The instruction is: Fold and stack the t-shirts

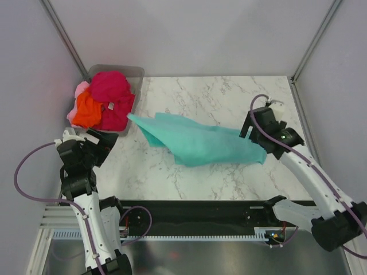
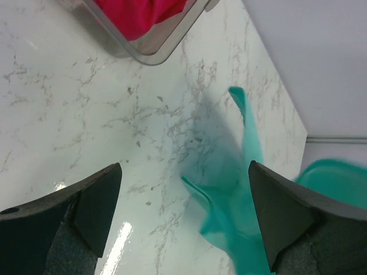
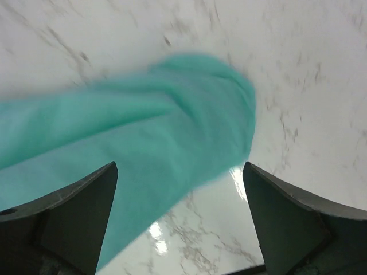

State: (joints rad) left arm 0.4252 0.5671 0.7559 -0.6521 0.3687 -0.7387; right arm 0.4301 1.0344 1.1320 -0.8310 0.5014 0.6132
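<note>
The teal t-shirt (image 1: 198, 140) is falling through the air over the middle of the marble table; it also shows in the left wrist view (image 2: 246, 200) and the right wrist view (image 3: 132, 132). The magenta-red t-shirt (image 1: 110, 91), orange t-shirt (image 1: 87, 110) and light pink t-shirt (image 1: 79, 90) are heaped in the clear plastic bin (image 1: 135, 73) at the far left. My left gripper (image 1: 92, 137) is open and empty beside the bin, left of the teal shirt. My right gripper (image 1: 252, 129) is open and empty at the teal shirt's right end.
The bin's corner (image 2: 155, 54) shows in the left wrist view with magenta cloth inside. Grey walls close the table at the back and both sides. A black rail (image 1: 195, 209) runs along the near edge between the arm bases.
</note>
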